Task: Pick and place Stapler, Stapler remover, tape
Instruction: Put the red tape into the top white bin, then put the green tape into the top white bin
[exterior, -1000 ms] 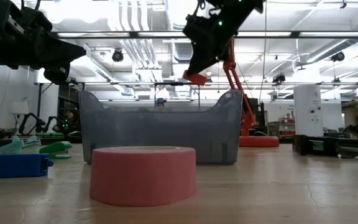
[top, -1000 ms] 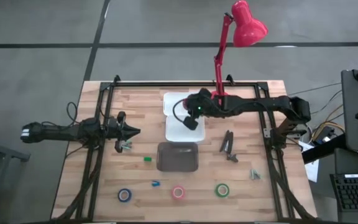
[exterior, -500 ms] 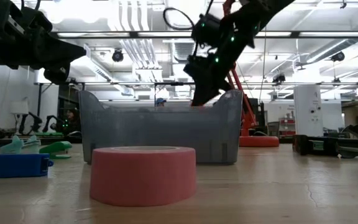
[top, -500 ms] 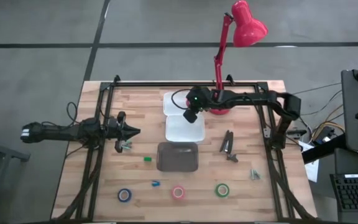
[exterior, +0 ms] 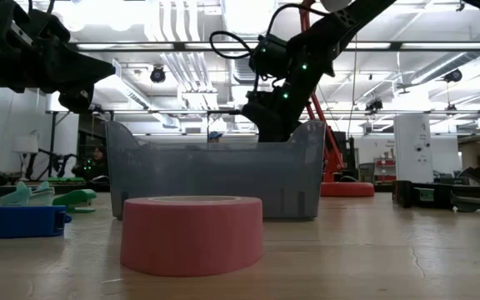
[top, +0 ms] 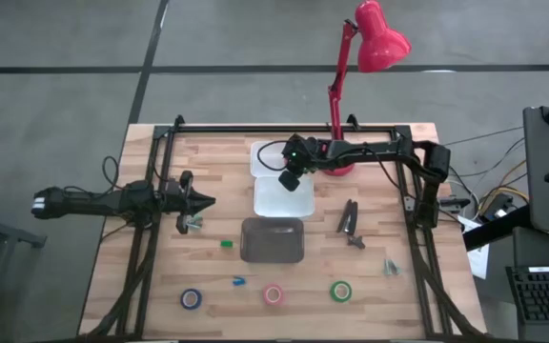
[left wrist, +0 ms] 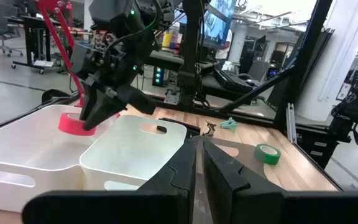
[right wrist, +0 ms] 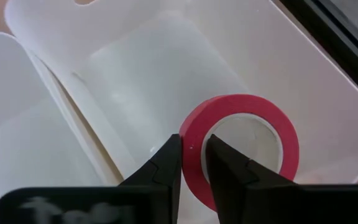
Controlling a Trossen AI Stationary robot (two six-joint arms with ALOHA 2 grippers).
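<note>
Red tape (right wrist: 241, 146) stayed clamped by its rim in the right gripper (right wrist: 193, 155), which had descended into the white bin (right wrist: 166, 56) beneath it; release was due. Left gripper (left wrist: 197, 165) waited clenched.

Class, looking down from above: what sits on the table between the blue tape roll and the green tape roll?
In the high view, the pink tape roll lies between the blue tape roll and the green tape roll, with a small blue piece too.

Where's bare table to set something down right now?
Free: the strip between the stapler and the table's right edge, and the near-left corner beside the blue tape. Crowded: the middle, with white bins, grey bin and right end effector holding red tape.
</note>
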